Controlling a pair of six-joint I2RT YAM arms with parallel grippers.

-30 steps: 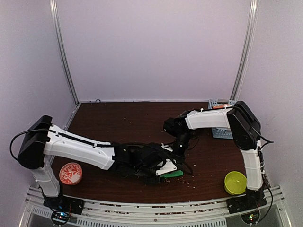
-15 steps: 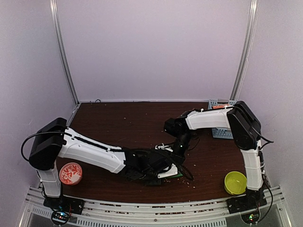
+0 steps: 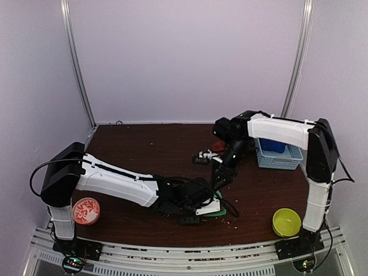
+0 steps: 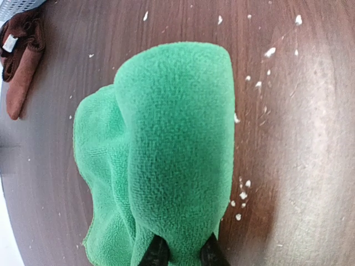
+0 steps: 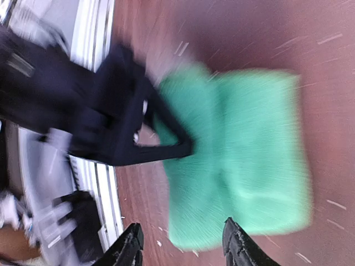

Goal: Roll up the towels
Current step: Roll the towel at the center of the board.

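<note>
The green towel lies partly rolled on the brown table, a thick fold on top. My left gripper is shut on the near end of that fold, and its fingers pinch the cloth. In the top view the towel shows as a small green patch beside the left gripper. My right gripper is open and empty, just above the green towel and clear of it. In the top view the right gripper hangs behind the towel. The rust-red towel lies bunched further back, and its edge shows in the top view.
A blue basket stands at the back right. A yellow-green bowl sits at the front right and a red patterned bowl at the front left. White crumbs dot the table near the green towel. The table's front rail is close in front of the left gripper.
My right arm has lifted and drawn back from the green towel, its elbow swinging right. My left gripper has come down a little and closed on the towel.
</note>
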